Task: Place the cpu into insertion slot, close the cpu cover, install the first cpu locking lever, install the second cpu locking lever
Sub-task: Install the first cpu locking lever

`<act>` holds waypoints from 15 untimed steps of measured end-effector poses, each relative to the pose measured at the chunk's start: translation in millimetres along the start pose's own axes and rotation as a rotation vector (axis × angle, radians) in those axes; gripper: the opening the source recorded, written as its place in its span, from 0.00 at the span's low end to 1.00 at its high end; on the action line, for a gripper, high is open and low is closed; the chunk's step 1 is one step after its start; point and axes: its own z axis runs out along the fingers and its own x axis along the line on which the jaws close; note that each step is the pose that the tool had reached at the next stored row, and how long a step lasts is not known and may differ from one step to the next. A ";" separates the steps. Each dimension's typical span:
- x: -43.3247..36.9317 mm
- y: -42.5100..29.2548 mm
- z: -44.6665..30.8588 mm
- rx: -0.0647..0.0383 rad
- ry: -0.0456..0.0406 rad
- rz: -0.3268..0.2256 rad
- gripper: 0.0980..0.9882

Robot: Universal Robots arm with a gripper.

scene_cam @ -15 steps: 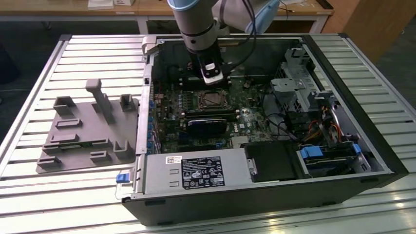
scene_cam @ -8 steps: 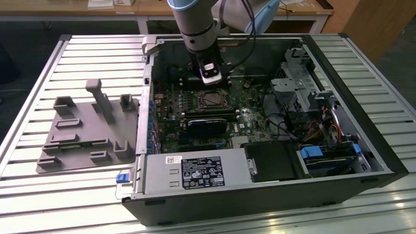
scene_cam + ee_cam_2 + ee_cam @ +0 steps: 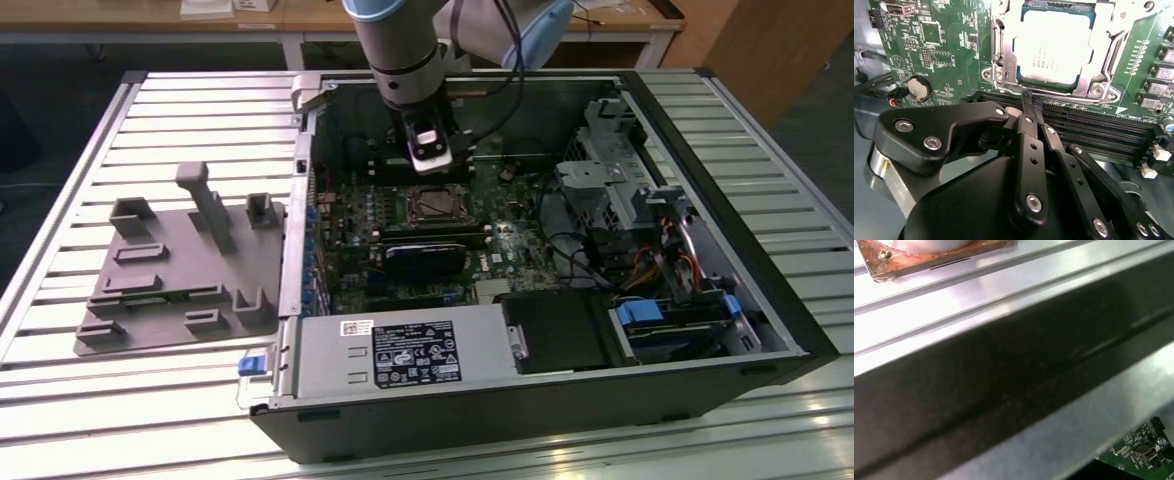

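Note:
In the second wrist view the cpu lies pale and flat in the insertion slot. The shiny cpu cover is down around its edges, and the chip shows through the cover's window. My gripper is shut with nothing between its black fingers. Their tips hover at the slot's edge, over the memory slots. In the exterior view the gripper hangs inside the open computer case just behind the insertion slot.
A grey fixture plate lies on the table at the exterior view's left. Inside the case are a black block, the power supply and drive cages. Memory slots and a coin battery flank the socket. A metal case wall is close.

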 end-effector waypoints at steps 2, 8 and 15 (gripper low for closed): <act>0.0 0.0 0.1 0.002 -0.0012 0.005 0.01; 0.0 -0.3 0.3 0.002 -0.0018 0.006 0.01; -0.7 -1.4 0.1 0.002 -0.0019 0.006 0.01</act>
